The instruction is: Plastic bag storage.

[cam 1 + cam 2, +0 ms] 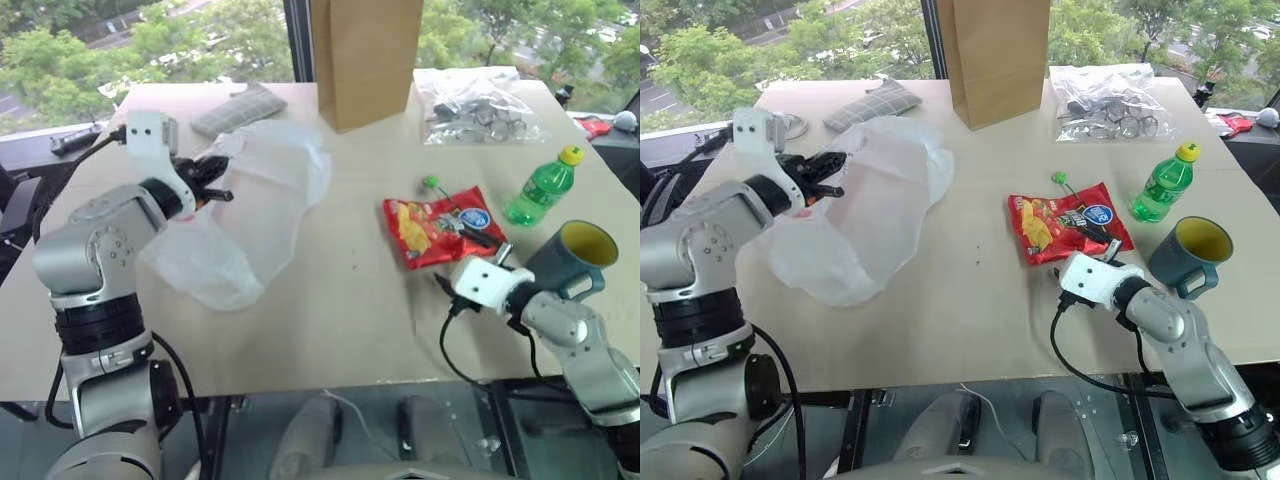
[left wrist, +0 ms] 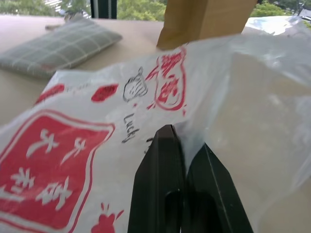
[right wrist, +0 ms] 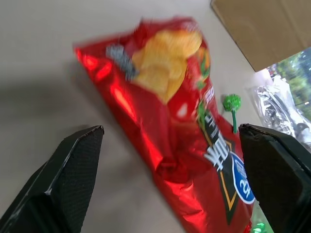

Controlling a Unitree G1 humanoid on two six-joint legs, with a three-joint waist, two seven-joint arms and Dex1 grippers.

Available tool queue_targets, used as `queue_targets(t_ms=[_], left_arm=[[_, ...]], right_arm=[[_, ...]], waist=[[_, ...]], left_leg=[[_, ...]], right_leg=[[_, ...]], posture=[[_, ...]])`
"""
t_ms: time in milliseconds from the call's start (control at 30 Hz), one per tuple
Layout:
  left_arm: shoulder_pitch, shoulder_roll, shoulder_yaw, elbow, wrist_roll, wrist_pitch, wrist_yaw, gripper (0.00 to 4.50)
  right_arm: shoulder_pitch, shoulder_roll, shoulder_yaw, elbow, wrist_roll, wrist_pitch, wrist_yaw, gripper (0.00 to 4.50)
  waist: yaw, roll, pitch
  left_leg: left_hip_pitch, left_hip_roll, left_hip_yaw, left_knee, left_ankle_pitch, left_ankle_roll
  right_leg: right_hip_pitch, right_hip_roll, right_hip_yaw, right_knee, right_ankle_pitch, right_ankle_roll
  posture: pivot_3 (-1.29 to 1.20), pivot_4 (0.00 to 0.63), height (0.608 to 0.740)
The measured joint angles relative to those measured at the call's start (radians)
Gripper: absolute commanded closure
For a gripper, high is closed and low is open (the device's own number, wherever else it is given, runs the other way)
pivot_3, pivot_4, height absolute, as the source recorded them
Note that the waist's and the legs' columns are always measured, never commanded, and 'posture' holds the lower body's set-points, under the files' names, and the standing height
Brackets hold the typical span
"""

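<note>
My left end effector (image 1: 222,193) is pinched tight on a fold of the plastic bag (image 1: 255,205), lifting its left edge while the rest of the crinkly white film sags onto the left half of the worktop (image 1: 330,300); the left wrist view shows the black fingers (image 2: 163,179) pressed together on film printed with red patches. My right end effector (image 3: 170,179) hangs wide open and empty just above the red chip packet (image 1: 440,228), one finger to either side of it in the wrist view. Beside the packet lie a green lollipop (image 1: 431,184), a green bottle (image 1: 541,188) and a blue mug (image 1: 573,256). At the far edge stand a brown paper bag (image 1: 365,55), a clear bag of dark parts (image 1: 478,108) and a grey checked pouch (image 1: 240,109).
</note>
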Motion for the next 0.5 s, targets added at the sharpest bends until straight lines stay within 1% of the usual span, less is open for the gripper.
queue_targets(t_ms=[133,233,267,300,333,367,500], left_arm=[[-0.004,0.007,-0.022,-0.014,-0.002,0.001,0.002,4.43],[-0.002,0.005,-0.027,-0.018,-0.005,0.005,0.009,4.43],[0.000,0.004,-0.027,-0.023,-0.007,0.006,0.013,4.50],[0.002,0.002,-0.028,-0.027,-0.010,0.006,0.015,4.50],[0.004,0.002,-0.028,-0.032,-0.012,0.007,0.018,4.50],[0.005,0.002,-0.028,-0.034,-0.014,0.008,0.021,4.50],[0.011,0.002,-0.027,-0.044,-0.020,0.016,0.028,4.50]], right_arm=[[-0.069,-0.001,0.036,0.132,-0.119,-0.086,-0.069,0.00],[-0.145,0.004,0.083,0.243,-0.229,-0.142,-0.147,0.00],[-0.164,0.010,0.092,0.271,-0.251,-0.151,-0.168,0.54],[-0.190,0.018,0.107,0.321,-0.281,-0.162,-0.198,0.84],[-0.204,0.024,0.116,0.357,-0.299,-0.175,-0.219,1.24],[-0.209,0.026,0.121,0.375,-0.308,-0.183,-0.227,1.84],[-0.221,0.026,0.127,0.436,-0.336,-0.212,-0.244,3.68]], waist=[[-0.010,0.000,0.000],[-0.013,-0.002,0.000],[-0.013,-0.002,0.000],[-0.012,-0.003,0.000],[-0.012,-0.003,0.000],[-0.009,-0.003,0.000],[-0.007,-0.004,0.001]], left_leg=[[0.000,0.000,0.001,0.000,0.000,0.000],[0.001,0.001,0.002,0.000,0.000,0.000],[0.002,0.001,0.002,0.000,0.000,-0.001],[0.002,0.001,0.002,0.000,0.001,-0.001],[0.002,0.001,0.002,0.000,0.001,-0.001],[0.002,0.001,0.001,0.000,0.001,-0.001],[0.002,0.000,0.001,0.000,0.001,-0.001]], right_leg=[[0.000,0.000,0.001,0.000,0.000,0.000],[0.000,0.001,0.002,0.000,0.000,0.000],[0.000,0.001,0.002,0.000,0.000,0.000],[0.001,0.001,0.002,0.000,0.000,0.000],[0.001,0.001,0.002,0.000,0.000,0.000],[0.001,0.001,0.002,0.000,0.000,0.000],[0.001,0.000,0.002,0.000,0.000,0.000]], posture=[[0.00,0.150,0.740],[0.00,0.150,0.740],[0.00,0.150,0.740],[0.00,0.150,0.740],[0.00,0.150,0.740],[0.00,0.150,0.740],[0.00,0.150,0.740]])
